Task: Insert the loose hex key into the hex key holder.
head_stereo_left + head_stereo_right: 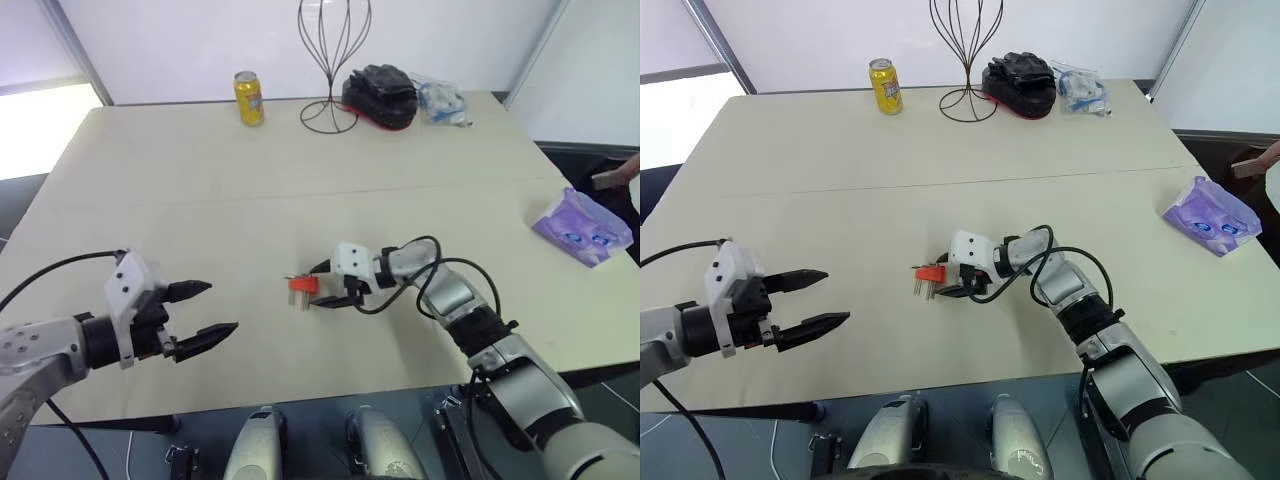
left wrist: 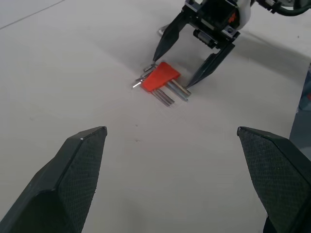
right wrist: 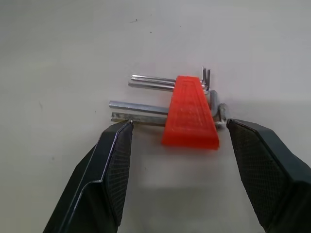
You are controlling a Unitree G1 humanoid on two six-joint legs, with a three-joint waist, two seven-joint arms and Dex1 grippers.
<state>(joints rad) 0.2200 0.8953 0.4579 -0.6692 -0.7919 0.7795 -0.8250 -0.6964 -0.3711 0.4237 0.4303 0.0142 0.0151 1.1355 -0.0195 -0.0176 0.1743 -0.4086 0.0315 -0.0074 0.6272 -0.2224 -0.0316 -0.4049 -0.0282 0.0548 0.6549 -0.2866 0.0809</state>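
Open black right gripper [image 3: 177, 160] straddles light, rigid red plastic hex key holder [image 3: 190, 112]; grasp its flat sides; left gripper [image 1: 205, 310] open, idle

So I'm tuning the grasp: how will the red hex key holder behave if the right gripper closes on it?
The hex key holder looks small and light, so a finger touching first would probably slide it across the smooth table. It lies flat, so tipping seems unlikely. Its wedge sides may slip between the open right gripper.
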